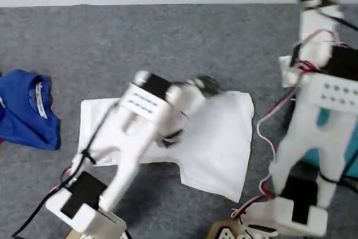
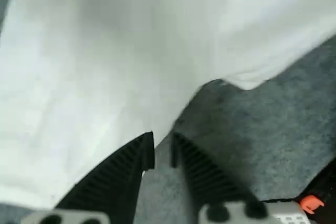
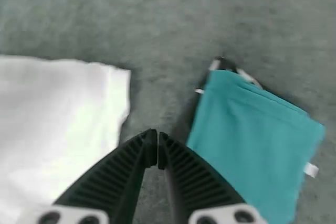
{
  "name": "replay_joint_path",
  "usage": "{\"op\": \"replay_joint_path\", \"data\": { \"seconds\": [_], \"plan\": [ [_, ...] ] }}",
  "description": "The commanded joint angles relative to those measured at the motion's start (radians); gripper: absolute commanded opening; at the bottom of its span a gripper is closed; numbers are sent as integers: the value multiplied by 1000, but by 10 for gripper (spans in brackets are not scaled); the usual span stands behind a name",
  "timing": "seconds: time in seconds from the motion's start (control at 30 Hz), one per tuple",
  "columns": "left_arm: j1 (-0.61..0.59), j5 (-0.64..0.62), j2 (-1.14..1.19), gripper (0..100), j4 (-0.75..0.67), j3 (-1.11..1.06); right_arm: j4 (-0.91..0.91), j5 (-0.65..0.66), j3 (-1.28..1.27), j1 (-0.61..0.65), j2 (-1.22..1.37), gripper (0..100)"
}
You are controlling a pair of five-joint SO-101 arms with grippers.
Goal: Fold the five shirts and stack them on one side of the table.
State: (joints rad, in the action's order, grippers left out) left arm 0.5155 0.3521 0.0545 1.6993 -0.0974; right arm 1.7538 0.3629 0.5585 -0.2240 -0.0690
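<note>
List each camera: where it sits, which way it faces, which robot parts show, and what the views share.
High view: fixed above, looking down over the table; both arms show, the left arm over the white shirt.
Left wrist view: on the left arm, looking past the left end effector at the white shirt's edge.
Right wrist view: on the right arm, looking past the right end effector at the teal shirt.
Shared: the white shirt appears in all three.

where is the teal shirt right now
In the high view the teal shirt lies at the right edge, partly hidden by the right arm, right of the white shirt.
</note>
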Motion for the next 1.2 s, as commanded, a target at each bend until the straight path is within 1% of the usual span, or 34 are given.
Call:
{"op": "replay_joint_path", "data": {
  "seconds": [0.0, 0.1, 0.17, 0.23, 0.3, 0.4, 0.47, 0.67, 0.93, 1.03, 1.17],
  "plan": [
    [138, 11, -48, 160, -41, 2, 41, -32, 57, -62, -124, 12],
    [222, 15, -46, 164, -72, 1, 41, -37, 55, -68, -196, 17],
    [270, 15, -44, 175, -95, -1, 42, -37, 54, -68, -228, 48],
    [313, 15, -20, 210, -109, 1, 42, -37, 32, -68, -265, 89],
    [345, 15, 26, 231, -110, 5, 42, -37, 2, -68, -298, 113],
    [381, 17, 100, 235, -110, 7, 42, -37, -51, -68, -364, 113],
    [394, 18, 137, 235, -117, 10, 41, -37, -94, -68, -404, 113],
    [411, 17, 204, 235, -212, 30, 41, -37, -226, -68, -501, 113],
    [411, 17, 327, 235, -301, 30, 41, -32, -245, -68, -547, 113],
    [410, 15, 388, 235, -308, 39, 41, -32, -245, -68, -544, 113],
    [402, 9, 446, 210, -270, 114, 39, -35, -245, -68, -539, 113]
  ]
}}
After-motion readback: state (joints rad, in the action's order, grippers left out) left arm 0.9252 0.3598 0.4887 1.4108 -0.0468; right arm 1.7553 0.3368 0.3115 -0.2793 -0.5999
